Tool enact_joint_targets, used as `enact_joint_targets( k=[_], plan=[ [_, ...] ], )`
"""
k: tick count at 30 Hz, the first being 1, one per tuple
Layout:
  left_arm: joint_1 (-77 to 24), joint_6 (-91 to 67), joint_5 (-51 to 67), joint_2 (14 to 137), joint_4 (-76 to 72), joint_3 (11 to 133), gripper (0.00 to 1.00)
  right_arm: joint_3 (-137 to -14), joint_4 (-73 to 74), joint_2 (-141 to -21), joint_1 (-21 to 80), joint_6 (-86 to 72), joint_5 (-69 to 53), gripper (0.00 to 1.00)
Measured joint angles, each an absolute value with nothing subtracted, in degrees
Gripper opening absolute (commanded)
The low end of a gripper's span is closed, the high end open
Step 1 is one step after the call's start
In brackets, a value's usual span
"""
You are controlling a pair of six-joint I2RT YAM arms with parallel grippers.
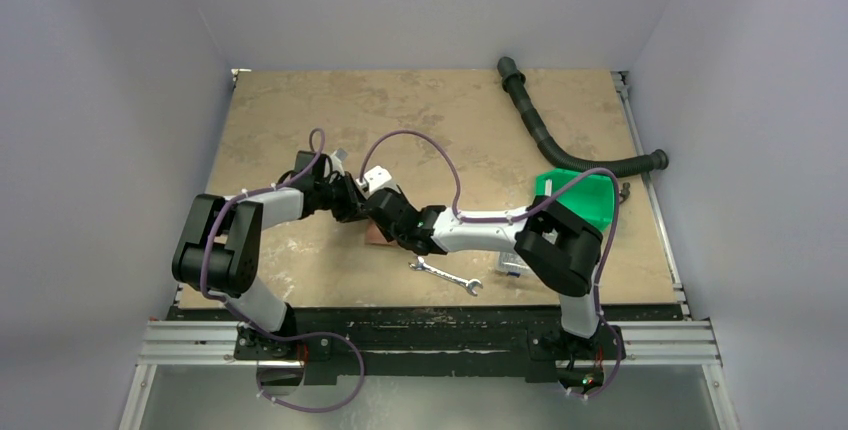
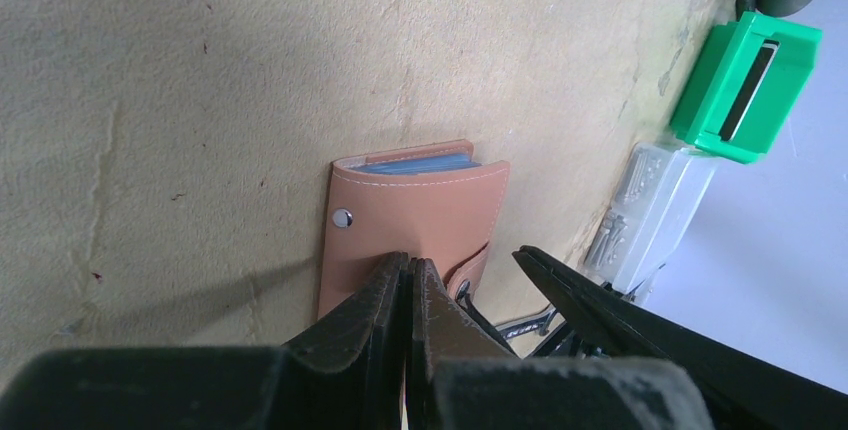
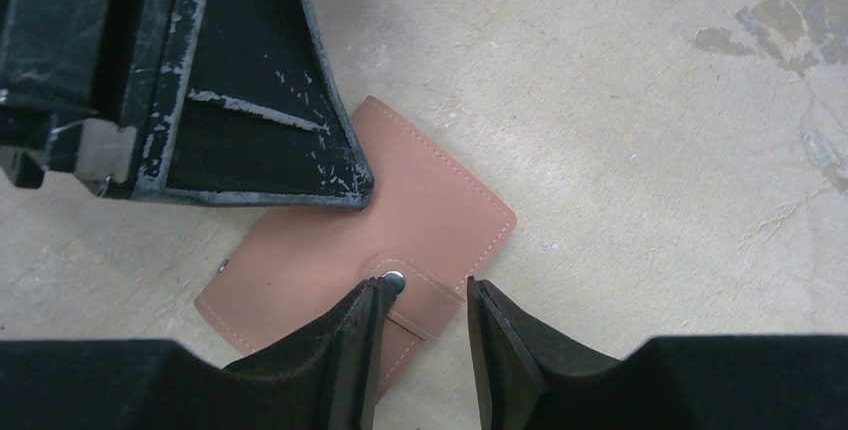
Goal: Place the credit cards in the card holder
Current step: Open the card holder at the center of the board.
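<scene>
Two claws crowd the card holder [image 3: 440, 200], which lies folded shut on the desk [image 3: 650, 100]. The right claw [image 3: 424, 292] hangs directly above it, jaws narrowly parted astride the snap strap [image 3: 425, 315] and gripping nothing. The left claw [image 2: 407, 275], pinched shut, has its tip over the middle of the holder's face. The holder's long axis runs away from that claw, and the blue credit cards [image 2: 420, 163] peek out at the far end. Further off are a clear box [image 2: 655, 210] and a green bin [image 2: 745, 90], both well clear.
</scene>
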State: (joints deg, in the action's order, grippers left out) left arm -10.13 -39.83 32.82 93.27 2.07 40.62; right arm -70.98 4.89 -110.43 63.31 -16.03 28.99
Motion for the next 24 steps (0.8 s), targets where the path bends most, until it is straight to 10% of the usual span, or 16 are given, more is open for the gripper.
enact_joint_targets(
  k=[24],
  plan=[
    [-11.53,-39.27,31.03,91.22,4.82,40.58,0.00,-70.98,2.35,-112.46,64.88,-16.03,29.21,0.30]
  ],
)
